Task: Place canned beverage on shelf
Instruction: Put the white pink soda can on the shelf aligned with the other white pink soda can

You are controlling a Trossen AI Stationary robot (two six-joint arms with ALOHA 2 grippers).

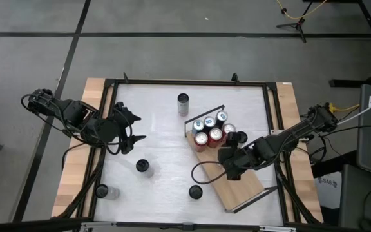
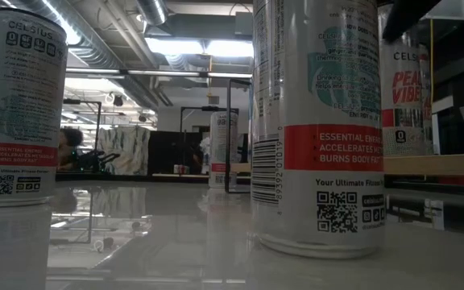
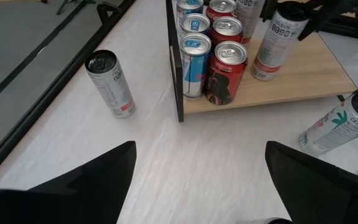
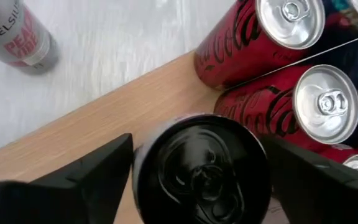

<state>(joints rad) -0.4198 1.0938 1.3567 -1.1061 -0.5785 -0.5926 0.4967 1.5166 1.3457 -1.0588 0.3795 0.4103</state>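
The shelf [image 1: 243,183] is a light-wood board with black wire rails, lying slantwise on the table's right half. A cluster of red and blue cans [image 1: 209,129] stands at its far end. Beside them a white can with a black top [image 3: 277,40] stands upright on the board. My right gripper [image 4: 197,144] is over it from above, open, one finger on each side of the can's top [image 4: 201,168]. My left gripper [image 1: 137,127] waits open above the table's left half with nothing between its fingers. My right gripper comes down slanting from above with its fingers on either side of the black-topped can's upper end [image 4: 143,146]. I cannot tell whether they touch it. The can stands upright with its bottom on the shelf board [image 4: 104,130].
Loose cans stand on the white tabletop: one at the far middle [image 1: 183,103], one left of centre [image 1: 142,166], one near the front [image 1: 195,191] and one at the near left edge [image 1: 102,191]. The wire rail [image 3: 174,62] stands at the shelf's far end.
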